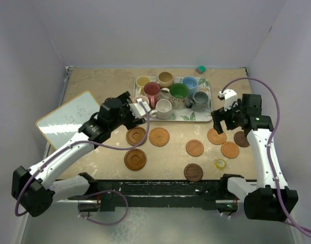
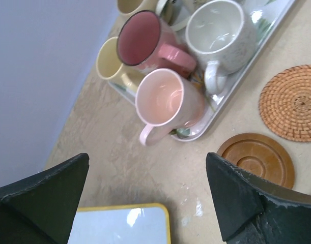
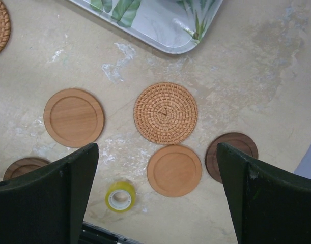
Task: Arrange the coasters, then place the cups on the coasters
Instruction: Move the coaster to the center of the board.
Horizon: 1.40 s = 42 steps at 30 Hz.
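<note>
- Fingers [image 2: 43, 198] of my left gripper [image 2: 147, 162] stand wide apart, holding nothing and touching nothing. Bare table [image 2: 119, 132] and a corner of the whiteboard show in the gap.
- Just ahead of those jaws, at the near corner of the leaf-print tray [image 2: 231, 91], the pink mug [image 2: 165, 101] stands upright with its handle [image 2: 147, 136] pointing back towards me.
- It looks like glazed ceramic, so I judge it stiff, fairly heavy and slick. It could chip if knocked against the dark red mug [image 2: 140, 38] close behind it.
- Pinching one wall at the rim, with one finger inside, looks the safest hold.
- On the other side, my right gripper [image 3: 158, 152] is also spread wide and empty, hovering above the table.
- Under its gap lie a woven coaster [image 3: 165, 113] and, nearer me, a light wooden coaster [image 3: 174, 170]. A dark coaster [image 3: 231, 155] lies just off to one side.
- These coasters are thin and lie flat, and I judge them light and rigid. I would need my fingertips down at the table on opposite edges, and the woven one should slip less.
</note>
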Motion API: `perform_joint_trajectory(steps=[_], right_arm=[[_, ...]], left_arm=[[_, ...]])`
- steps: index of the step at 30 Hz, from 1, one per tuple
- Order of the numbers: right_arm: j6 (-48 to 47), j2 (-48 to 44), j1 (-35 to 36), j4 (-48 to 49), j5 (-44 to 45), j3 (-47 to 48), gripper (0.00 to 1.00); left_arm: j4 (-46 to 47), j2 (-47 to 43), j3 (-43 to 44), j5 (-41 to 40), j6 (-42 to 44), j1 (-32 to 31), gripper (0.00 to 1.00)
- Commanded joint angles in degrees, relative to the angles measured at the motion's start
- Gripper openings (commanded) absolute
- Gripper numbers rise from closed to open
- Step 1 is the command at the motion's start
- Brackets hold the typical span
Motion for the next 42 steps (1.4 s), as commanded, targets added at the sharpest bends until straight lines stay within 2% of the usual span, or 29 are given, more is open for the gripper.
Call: perform_joint_trajectory(steps=[1, 5, 12, 19, 28, 42], right_arm=[[-1.7, 1.0, 3.2, 2.5, 3.2, -0.8, 1.00], [-2.8, 2.9, 6.6, 5.0, 7.8, -3.4, 1.00], [-6.0, 6.4, 9.3, 10.3, 12.6, -7.0, 0.99], [-9.9, 11.9, 9.8, 17.6, 19.8, -10.3, 0.98], [-11.7, 20.1, 9.7, 23.7, 24.9, -10.5, 0.97], [-14.0, 27.6, 9.7, 25.7, 30.3, -10.3, 0.95]], left_arm=[[-2.0, -5.1, -0.2, -0.8, -4.1, 3.4, 0.95], [-3.0, -8.2, -1.5, -0.2, -7.3, 6.0, 1.00], [-2.6, -10.6, -4.7, 2.3, -11.5, 9.5, 0.97], [-2.3, -13.3, -6.0, 4.6, -12.1, 12.0, 0.96], [-1.0, -12.9, -7.7, 4.4, -10.3, 12.3, 0.98], [-0.1, -14.8, -8.7, 4.3, -10.1, 12.3, 0.98]])
